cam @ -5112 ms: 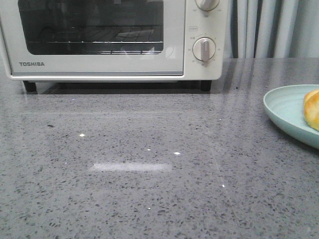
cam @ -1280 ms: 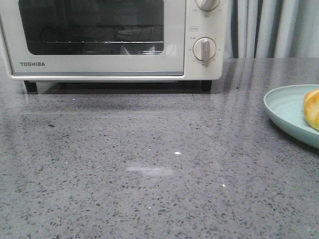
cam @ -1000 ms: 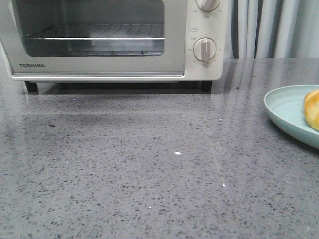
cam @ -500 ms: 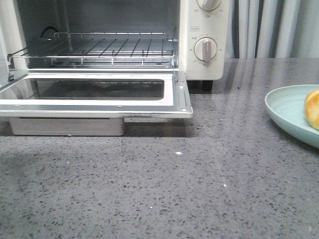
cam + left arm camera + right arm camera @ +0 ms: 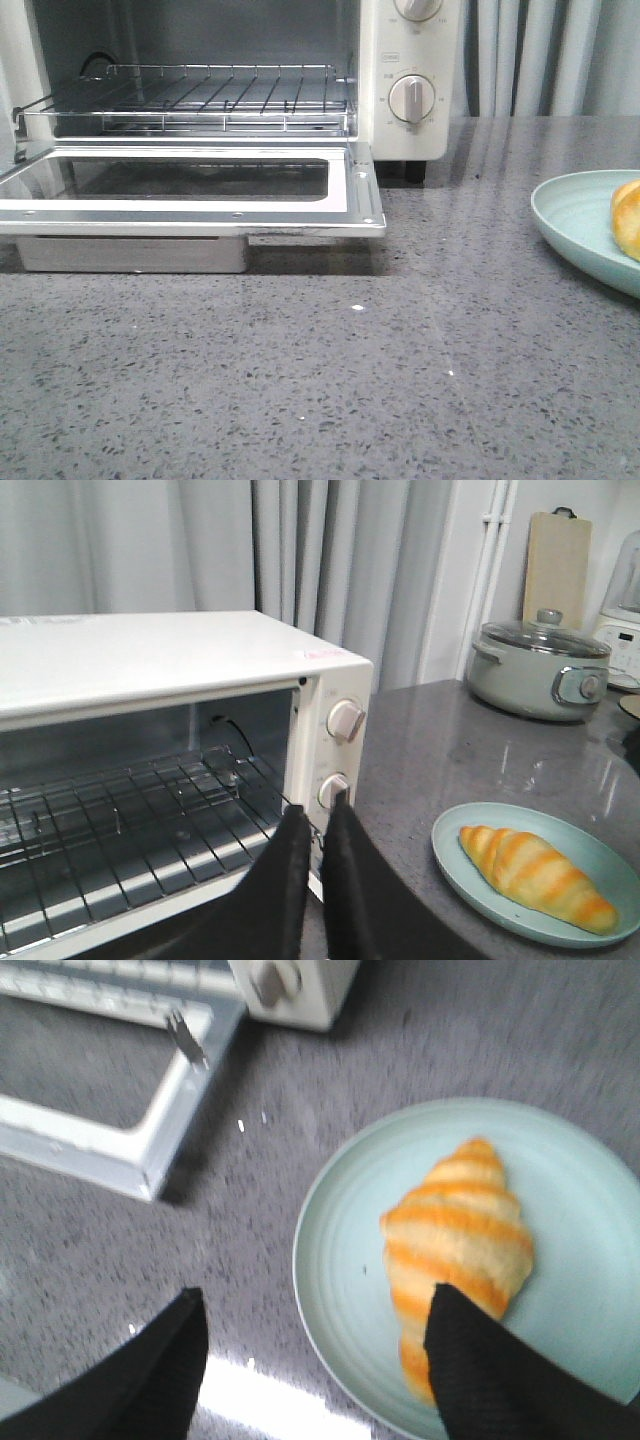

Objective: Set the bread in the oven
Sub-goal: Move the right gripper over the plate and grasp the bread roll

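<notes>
The oven [image 5: 400, 60] door now hangs down; bread [image 5: 458, 1250] on plate [image 5: 340, 1290], apparently beneath the spread right gripper [image 5: 310, 1360].

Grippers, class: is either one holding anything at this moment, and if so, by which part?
Nothing is held. The left gripper is shut on nothing beside the oven; the right gripper hangs open above the bread.

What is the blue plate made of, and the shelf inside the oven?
The plate looks like matte pale-green ceramic or plastic; its smooth, dull surface leaves that open. The shelf in the oven is shiny metal wire, judging by its thin, gleaming bars.
</notes>
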Action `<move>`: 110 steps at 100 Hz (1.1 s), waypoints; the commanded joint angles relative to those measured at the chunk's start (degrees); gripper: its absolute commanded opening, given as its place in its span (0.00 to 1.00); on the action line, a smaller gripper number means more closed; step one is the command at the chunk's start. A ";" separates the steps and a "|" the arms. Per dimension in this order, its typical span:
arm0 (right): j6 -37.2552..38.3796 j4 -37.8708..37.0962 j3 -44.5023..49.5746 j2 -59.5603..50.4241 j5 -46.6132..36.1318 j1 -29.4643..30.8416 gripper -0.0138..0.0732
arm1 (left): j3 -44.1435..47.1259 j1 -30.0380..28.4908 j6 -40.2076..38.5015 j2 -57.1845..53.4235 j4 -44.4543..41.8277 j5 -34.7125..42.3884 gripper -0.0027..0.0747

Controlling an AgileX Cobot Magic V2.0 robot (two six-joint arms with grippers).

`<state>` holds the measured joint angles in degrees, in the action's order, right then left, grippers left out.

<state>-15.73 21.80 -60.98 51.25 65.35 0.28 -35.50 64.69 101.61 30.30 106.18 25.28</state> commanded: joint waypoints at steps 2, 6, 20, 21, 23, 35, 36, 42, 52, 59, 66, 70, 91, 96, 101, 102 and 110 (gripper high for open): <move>0.03 0.56 -1.68 4.18 -0.38 -0.01 0.67 | -3.81 0.87 2.50 0.13 0.32 0.82 0.01; 0.59 0.19 -1.68 5.96 0.16 -0.01 0.67 | -4.48 0.87 3.35 0.13 0.32 0.97 0.01; 1.84 -5.19 -1.68 10.66 2.01 -0.01 0.67 | -5.35 0.87 4.57 0.13 0.32 1.05 0.01; 2.17 -5.81 -1.68 11.00 2.01 -0.01 0.67 | -5.35 0.87 4.57 0.13 0.32 1.05 0.01; 2.45 -6.41 -1.68 11.34 2.01 -0.01 0.67 | -5.35 0.87 4.57 0.13 0.32 1.33 0.01; 3.37 -8.72 -1.68 13.29 0.84 -0.01 0.67 | -5.35 0.87 4.57 0.35 0.32 1.54 0.01; 3.37 -8.72 -1.68 13.45 0.55 -0.01 0.67 | -5.35 0.87 4.57 0.35 0.32 1.54 0.01; 3.37 -8.72 -1.68 14.16 -0.66 -0.01 0.67 | -5.35 0.87 4.66 0.35 0.32 1.54 0.01; 3.37 -8.96 -1.68 15.60 -1.83 -0.01 0.67 | -5.35 0.87 4.80 0.35 0.32 1.66 0.01; 3.37 -8.96 -1.68 17.03 -2.06 -0.01 0.67 | -5.35 0.87 4.79 0.35 0.32 1.66 0.01; 3.37 -8.96 -1.68 18.45 -2.65 -0.01 0.67 | -5.35 0.87 5.31 0.35 0.32 1.75 0.01; 3.37 -8.96 -1.68 19.29 -3.19 -0.01 0.67 | -5.35 0.87 5.73 0.35 0.32 1.75 0.01; 3.37 -9.04 -1.68 23.10 -6.47 -0.01 0.67 | -5.35 0.87 6.08 0.35 0.32 1.91 0.01; 3.37 -9.04 -1.68 23.93 -6.71 -0.01 0.67 | -5.35 0.87 6.08 0.35 0.32 1.91 0.01; 3.37 -9.04 -1.68 24.65 -6.82 -0.01 0.67 | -5.35 0.87 6.08 0.35 0.32 1.91 0.01; 3.37 -9.04 -1.68 24.78 -6.82 -0.01 0.67 | -5.35 0.87 6.08 0.35 0.32 1.91 0.01; 3.37 -9.04 -1.68 25.92 -6.82 -0.01 0.67 | -5.35 0.87 6.08 0.35 0.32 1.91 0.01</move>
<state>-12.44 12.78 -60.98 77.44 60.20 0.28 -38.92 65.22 107.55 30.30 106.40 28.60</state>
